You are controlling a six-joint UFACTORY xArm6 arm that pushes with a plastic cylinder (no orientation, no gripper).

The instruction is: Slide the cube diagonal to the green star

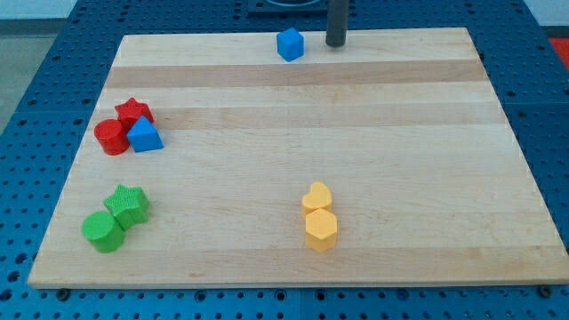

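A blue cube (pixel 290 44) sits near the top edge of the wooden board, a little left of centre. My tip (pixel 335 43) stands just to the cube's right, with a small gap between them. The green star (pixel 128 204) lies at the bottom left, touching a green cylinder (pixel 103 230) below and to its left.
A red star (pixel 133 111), a red cylinder (pixel 111 136) and a blue triangular block (pixel 144 135) cluster at the left. A yellow heart (pixel 316 196) and a yellow hexagon (pixel 320 228) sit together at bottom centre. The board (pixel 400 160) ends just above the cube.
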